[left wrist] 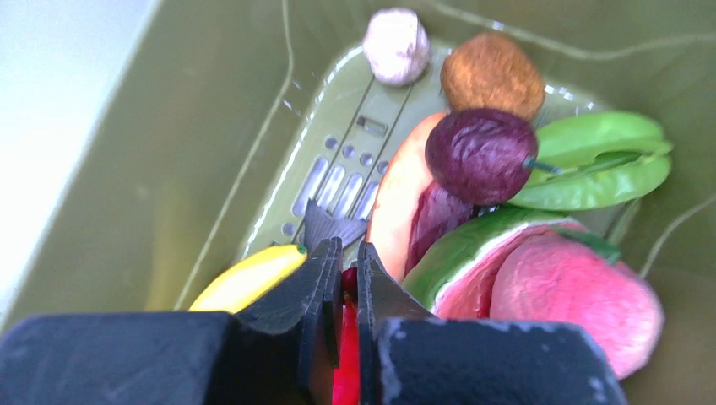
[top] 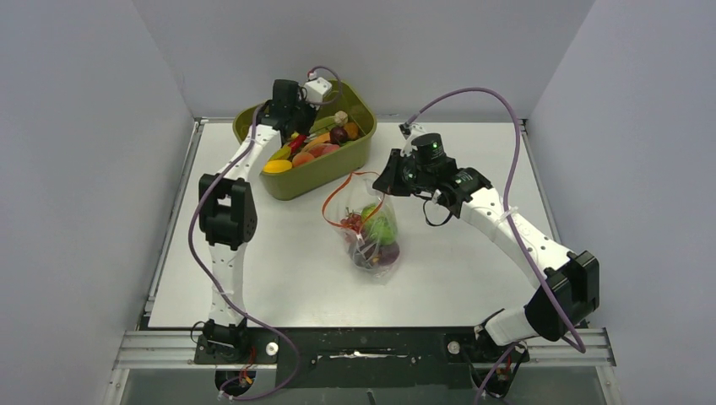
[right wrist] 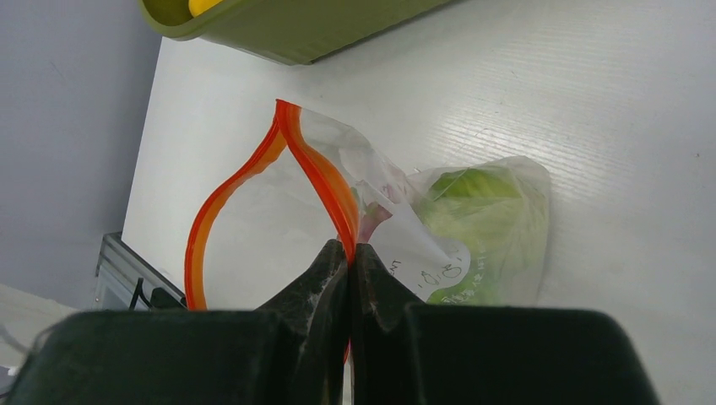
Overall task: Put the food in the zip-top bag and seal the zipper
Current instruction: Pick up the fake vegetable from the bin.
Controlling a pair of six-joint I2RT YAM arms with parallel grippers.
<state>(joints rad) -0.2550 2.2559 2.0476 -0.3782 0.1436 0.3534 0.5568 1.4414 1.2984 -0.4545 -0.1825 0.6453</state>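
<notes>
The left gripper is down inside the olive-green tub. Its two fingers are pressed together on a red toy piece, which shows only as a narrow strip between them (too little is visible to say which fruit or vegetable it is). More of the toy food lies around it in the tub. A yellow piece sits just left of the fingers, and an orange-pink slice has a dark purple round fruit resting against its upper edge. To the right are a green pea pod and a watermelon wedge with green rind and pink flesh. At the far end a brown ball sits next to a whitish garlic bulb. The zip-top bag is held upright over the white table by the right gripper, just in front of the tub, between the two arms. Its mouth points up and its closed bottom down toward the table. A light green piece and something purple are inside it, bunched at the bottom. The zipper is unsealed, its two red-orange halves bowed apart into an open loop. The right gripper is closed tight on one half of that strip, on the side of the rim nearest the right arm, well apart from the left gripper.
</notes>
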